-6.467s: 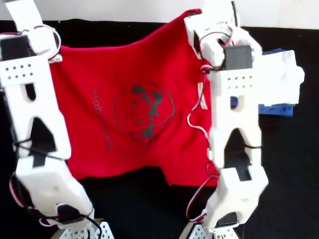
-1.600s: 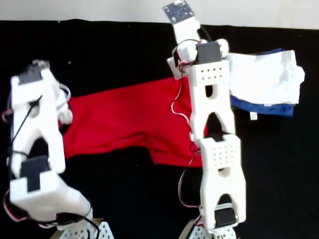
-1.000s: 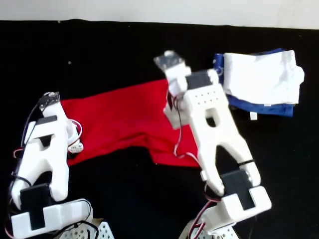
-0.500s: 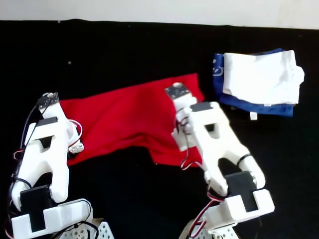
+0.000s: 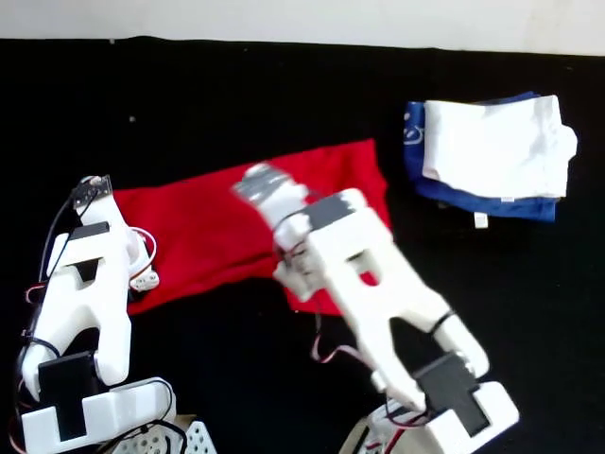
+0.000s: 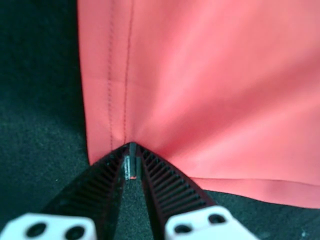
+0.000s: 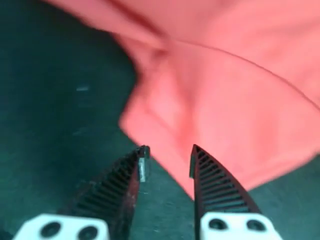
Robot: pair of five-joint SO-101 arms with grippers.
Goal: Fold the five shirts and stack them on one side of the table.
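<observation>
We are pinching one end of the folded red cloth shirt [image 5: 194, 222] on the black table [image 5: 236, 95] with our left jaws, and our right jaws are hanging apart over it.

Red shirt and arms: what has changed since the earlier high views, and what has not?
The red shirt, earlier held up stretched between the two grippers, is now a folded band. The right gripper, open, drew back from the far side and swung left over the shirt. The left gripper is shut on the shirt's left end. The white and blue stack stayed put.
</observation>
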